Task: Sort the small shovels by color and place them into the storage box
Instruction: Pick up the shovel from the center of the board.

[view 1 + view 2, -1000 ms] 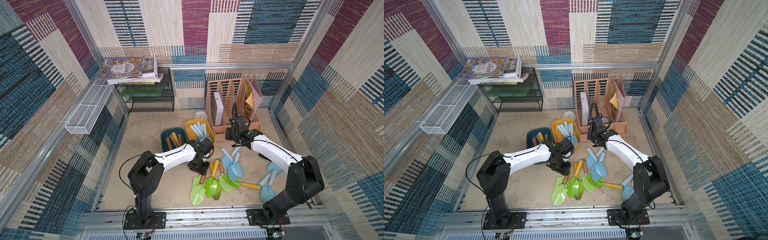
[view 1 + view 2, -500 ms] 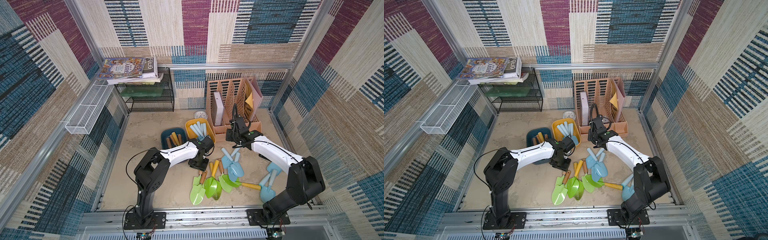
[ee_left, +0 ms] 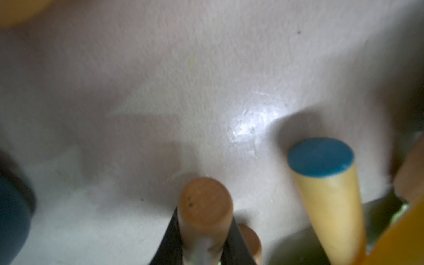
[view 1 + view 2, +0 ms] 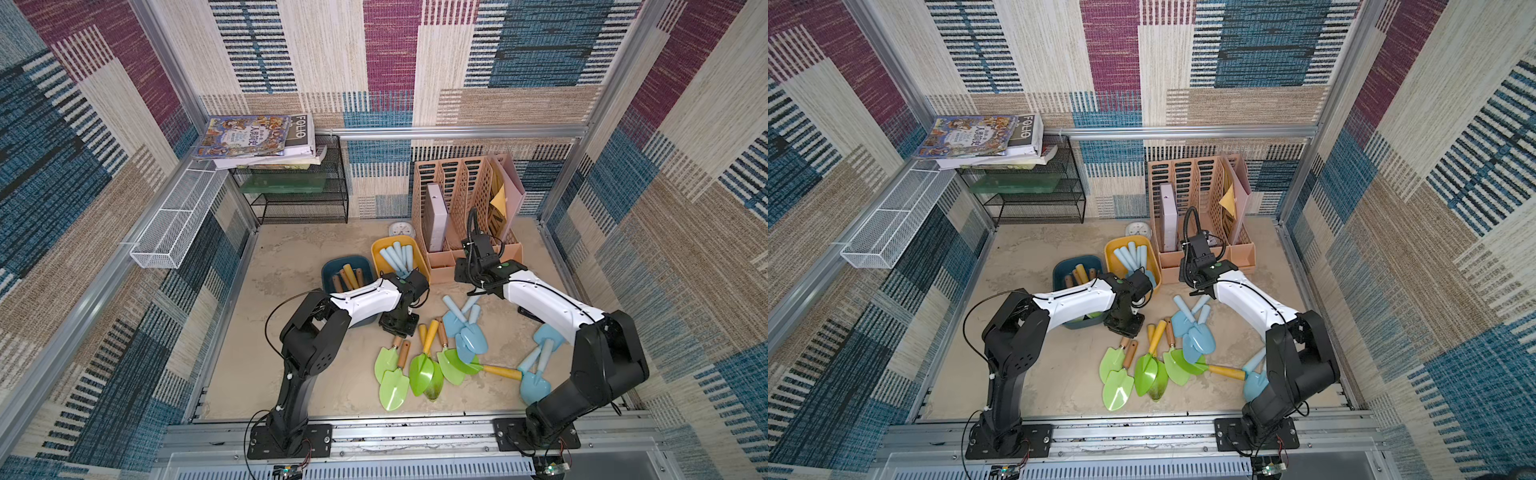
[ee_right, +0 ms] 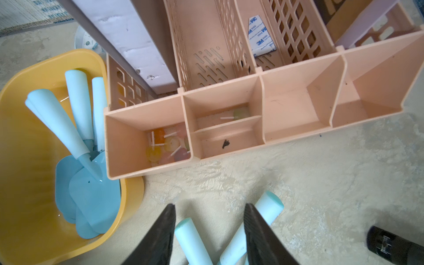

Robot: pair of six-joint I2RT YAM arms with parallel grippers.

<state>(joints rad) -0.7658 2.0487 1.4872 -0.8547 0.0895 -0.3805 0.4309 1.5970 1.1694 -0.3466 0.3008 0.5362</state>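
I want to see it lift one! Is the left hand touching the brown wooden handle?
Touching. In the left wrist view, the left hand is closed against both sides of the brown wooden handle.

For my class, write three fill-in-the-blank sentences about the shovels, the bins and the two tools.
The shovels in the yellow bin are pale ___.
The left tool is shut on a handle coloured ___.
The jaws of the right tool stand ___.
Missing: blue; brown; open.
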